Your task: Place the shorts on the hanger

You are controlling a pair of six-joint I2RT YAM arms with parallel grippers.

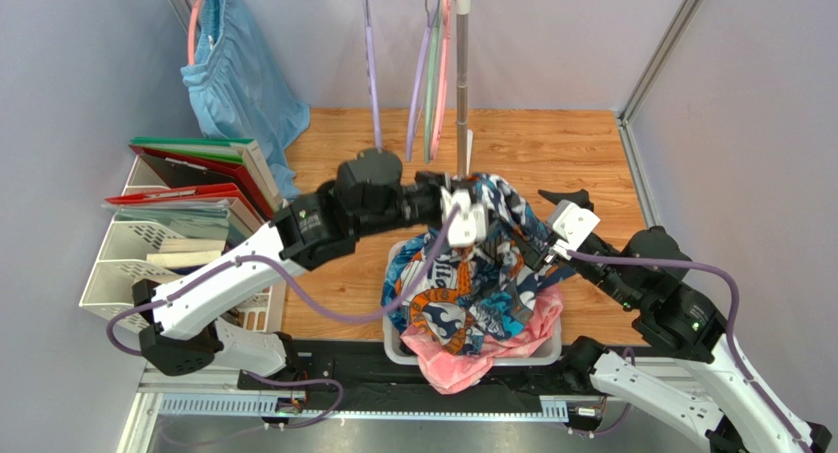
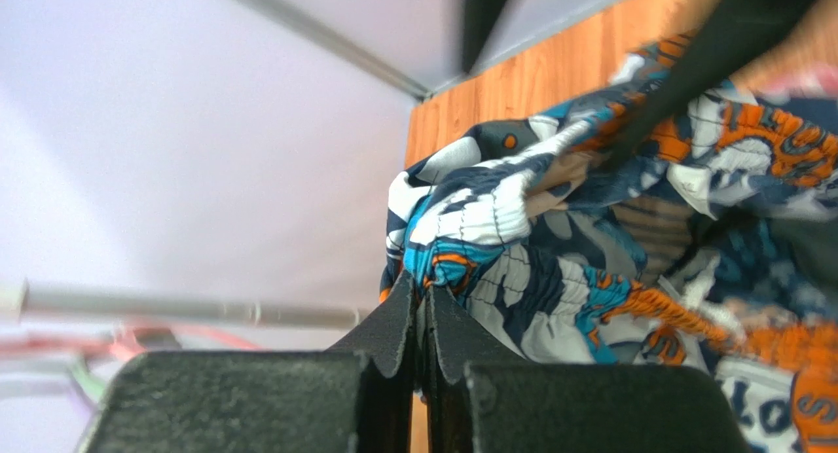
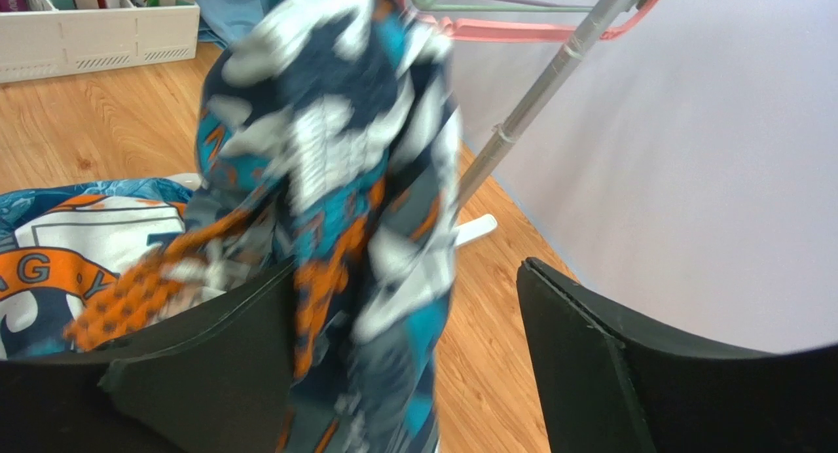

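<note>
The printed shorts [image 1: 482, 271] hang in a bunch from my left gripper [image 1: 462, 225], their lower part lying in the grey bin [image 1: 393, 343]. In the left wrist view my left gripper [image 2: 425, 288] is shut on an edge of the shorts [image 2: 551, 247]. My right gripper [image 1: 544, 249] is at the right side of the raised cloth. In the right wrist view my right gripper [image 3: 408, 276] is open, and the shorts [image 3: 334, 158] hang blurred between its jaws, against the left finger. Lavender hangers [image 1: 372, 70] hang on the rail at the back.
A pink garment [image 1: 460, 363] lies under the shorts in the bin. The rack pole [image 1: 461, 90] stands just behind the shorts, with green [image 1: 433, 75] and pink hangers [image 1: 445, 60] beside it. Light-blue shorts [image 1: 241, 75] hang at back left. File trays [image 1: 167, 232] stand at left.
</note>
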